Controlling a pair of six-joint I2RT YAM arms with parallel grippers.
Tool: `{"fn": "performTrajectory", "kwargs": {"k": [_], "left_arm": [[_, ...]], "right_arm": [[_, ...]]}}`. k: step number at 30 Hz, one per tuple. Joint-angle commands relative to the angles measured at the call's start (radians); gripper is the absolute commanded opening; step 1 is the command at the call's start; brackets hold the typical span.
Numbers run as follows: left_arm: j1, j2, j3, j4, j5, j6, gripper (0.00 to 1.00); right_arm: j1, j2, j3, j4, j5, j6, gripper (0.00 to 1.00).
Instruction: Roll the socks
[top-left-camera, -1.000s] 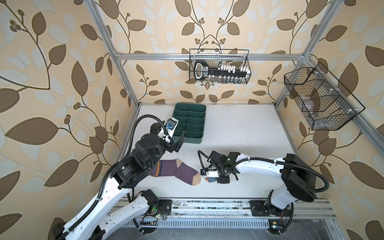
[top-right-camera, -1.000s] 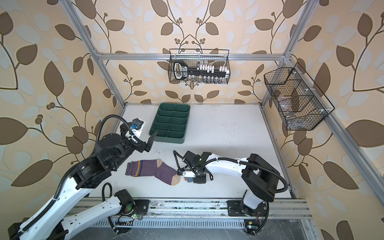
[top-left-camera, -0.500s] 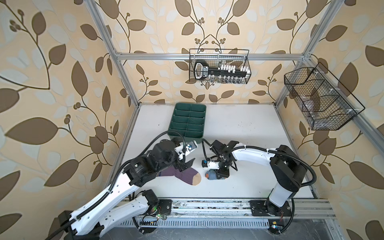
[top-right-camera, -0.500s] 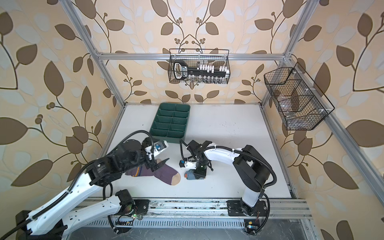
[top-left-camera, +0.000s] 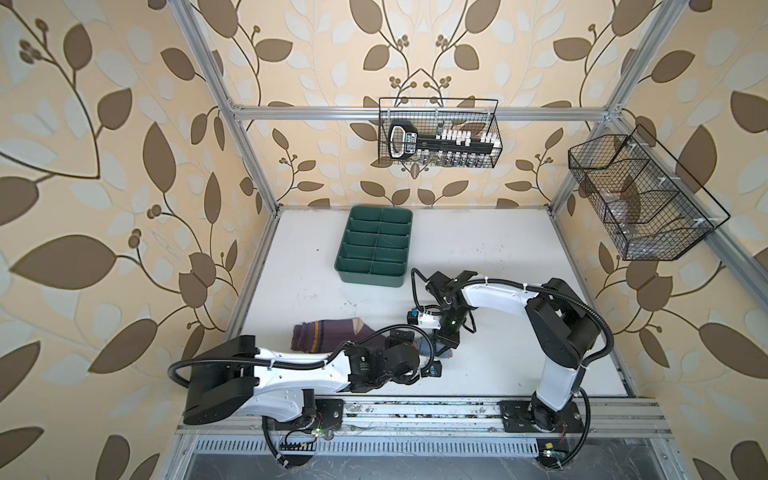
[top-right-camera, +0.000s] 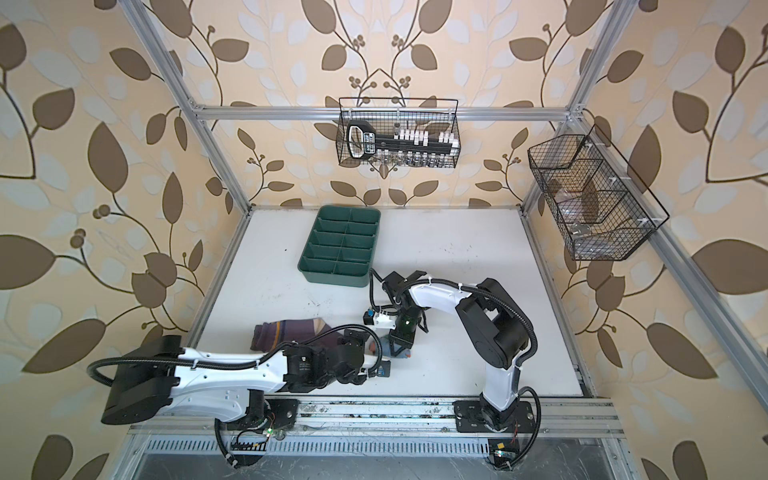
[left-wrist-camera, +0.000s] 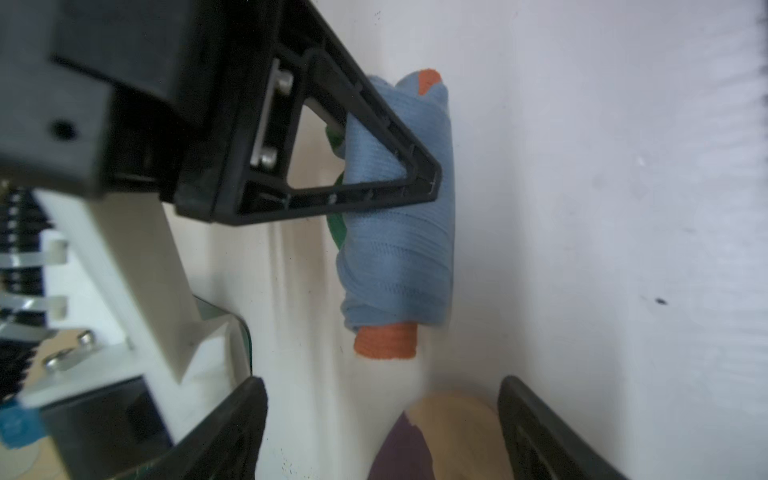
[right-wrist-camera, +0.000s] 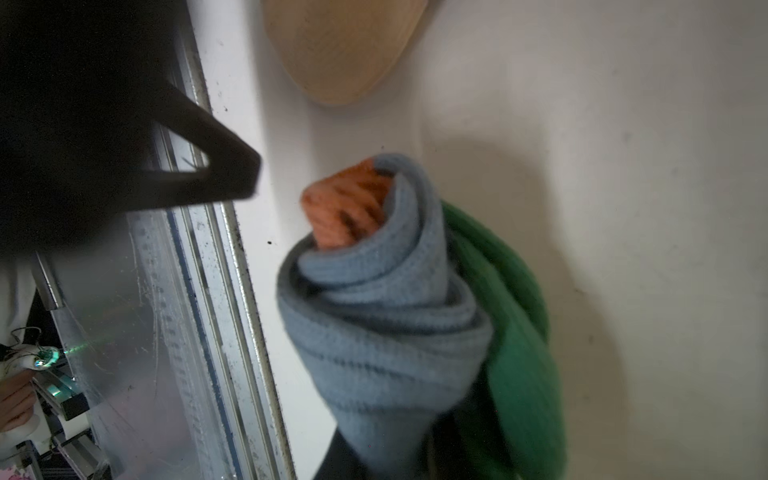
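Note:
The purple sock (top-left-camera: 328, 334) (top-right-camera: 286, 332) lies flat on the white table in both top views, its toe end under my left arm. My left gripper (top-left-camera: 415, 348) (left-wrist-camera: 382, 436) is open and low over the sock's tan toe (left-wrist-camera: 453, 432), which shows between the fingers (left-wrist-camera: 232, 432). Just beyond it the grey-blue sock (left-wrist-camera: 399, 232) (right-wrist-camera: 386, 324) is a tight roll with an orange cuff (right-wrist-camera: 345, 203) sticking out and green (right-wrist-camera: 515, 332) along one side. My right gripper (top-left-camera: 444, 345) (right-wrist-camera: 415, 457) points down and is shut on that roll.
A green divided tray (top-left-camera: 370, 279) (top-right-camera: 334, 280) sits behind the arms, toward the back of the table. Wire baskets (top-left-camera: 440, 141) (top-left-camera: 640, 199) hang on the back and right walls. The metal front rail (top-left-camera: 415, 409) (right-wrist-camera: 216, 291) runs close by the roll.
My left arm has swung down and to the right, from above the purple sock's cuff to its toe beside the roll, now covering part of the sock. The right gripper keeps hold of the roll.

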Motion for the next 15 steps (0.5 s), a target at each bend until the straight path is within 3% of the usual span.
{"fn": "performTrajectory", "kwargs": {"k": [1,4,10,13,15], "left_arm": [[-0.006,0.095,0.051,0.170,-0.049,-0.016,0.84],[-0.005,0.187,0.078,0.194,-0.044,-0.042,0.79],[-0.005,0.299,0.089,0.224,-0.070,-0.061,0.53],[-0.005,0.345,0.097,0.222,-0.075,-0.085,0.33],[-0.005,0.380,0.108,0.218,-0.094,-0.106,0.11]], "right_arm": [[-0.003,0.134,-0.067,0.065,0.191,-0.036,0.10],[-0.009,0.136,-0.069,0.070,0.183,-0.040,0.10],[-0.009,0.129,-0.068,0.073,0.166,-0.044,0.11],[-0.008,0.113,-0.067,0.082,0.146,-0.045,0.12],[-0.008,0.096,-0.072,0.092,0.141,-0.041,0.13]]}}
